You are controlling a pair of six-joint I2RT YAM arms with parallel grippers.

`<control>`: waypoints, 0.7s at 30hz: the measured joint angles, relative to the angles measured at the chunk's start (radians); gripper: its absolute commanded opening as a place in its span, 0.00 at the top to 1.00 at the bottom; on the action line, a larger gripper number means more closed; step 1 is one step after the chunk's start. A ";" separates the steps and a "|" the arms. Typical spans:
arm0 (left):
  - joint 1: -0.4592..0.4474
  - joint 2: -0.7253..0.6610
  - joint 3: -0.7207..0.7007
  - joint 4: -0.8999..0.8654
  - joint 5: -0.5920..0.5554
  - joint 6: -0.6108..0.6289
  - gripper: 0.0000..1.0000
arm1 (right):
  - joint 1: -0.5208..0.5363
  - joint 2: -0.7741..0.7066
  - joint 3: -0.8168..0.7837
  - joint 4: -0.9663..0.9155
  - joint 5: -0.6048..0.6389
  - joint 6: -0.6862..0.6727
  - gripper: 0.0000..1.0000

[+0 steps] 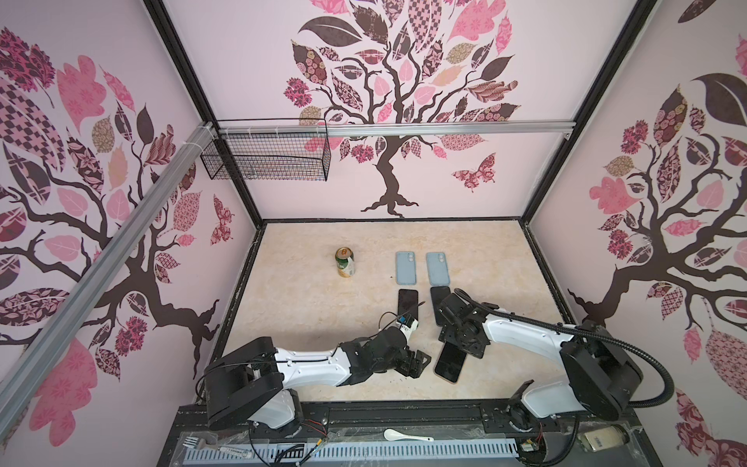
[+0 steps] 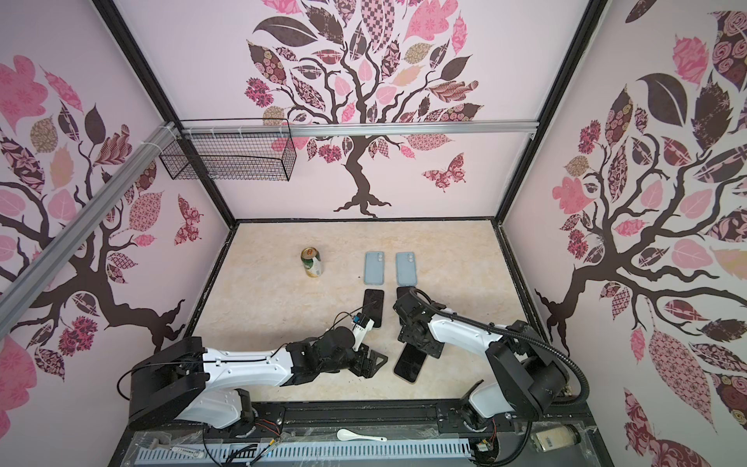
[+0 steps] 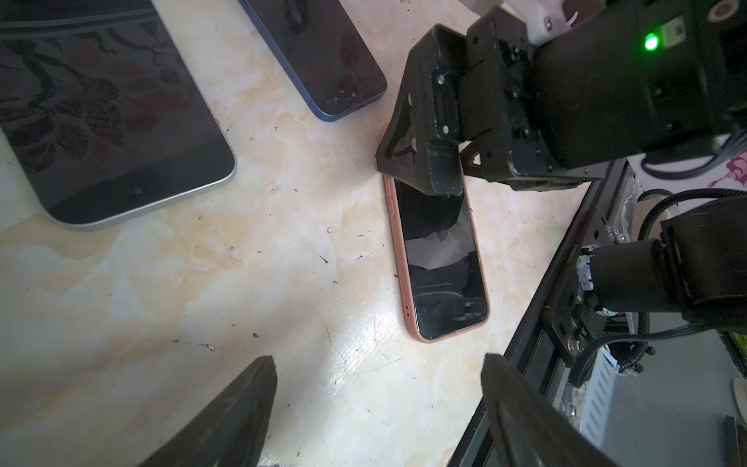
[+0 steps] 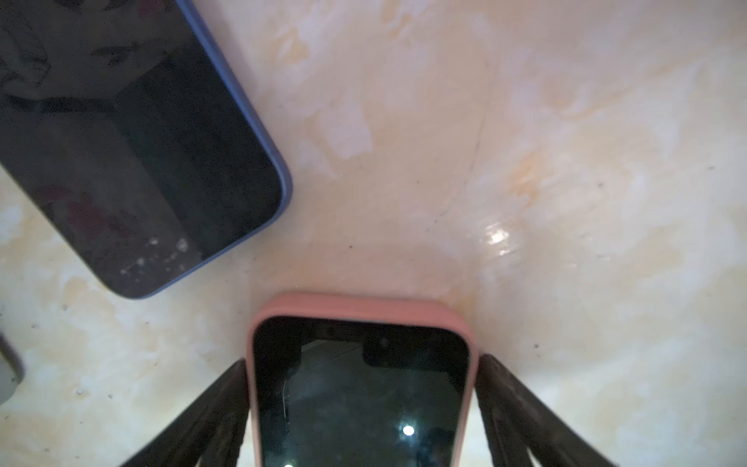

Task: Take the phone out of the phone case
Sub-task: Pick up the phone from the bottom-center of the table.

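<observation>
A booth lined with pale pink wallpaper of dark trees and patterned leaves [image 1: 250,72] encloses a cream marble-patterned bench [image 1: 307,319], seen in both top views, with a black wire basket [image 1: 266,159] hanging from a rail at the upper left of the frame. A green-and-gold drinks can [image 1: 345,263] stands upright toward the back left of the bench. To its right a pale blue phone back [image 1: 406,268] and its twin [image 1: 437,269] lie side by side, apart from each other. Just below them in the frame lie a silver-rimmed dark-screened phone [image 1: 407,301] and a blue-rimmed dark-screened phone [image 1: 435,301], the second partly hidden behind the right arm. The black-screened phone [image 3: 438,263] sits inside its salmon-pink phone case [image 4: 359,305], flat and face up, slanted, at the lower centre-right of the bench near the front rail. The right claw [image 4: 362,362] straddles one end of it, a dark finger lying close along each long side of the case. The right wrist view does not show whether those fingers are pressing the case or only flanking it. The left claw [image 3: 378,360] is released, its fingers spread wide with nothing between them. In both top views it hovers just left of the cased phone, clear of it. A white spoon [image 1: 406,436] rests in front of the black rail at the bottom of the frame.
</observation>
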 measured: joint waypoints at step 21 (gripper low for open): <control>0.019 -0.045 -0.005 -0.001 0.000 -0.040 0.04 | 0.011 -0.007 -0.004 0.000 0.013 -0.003 0.34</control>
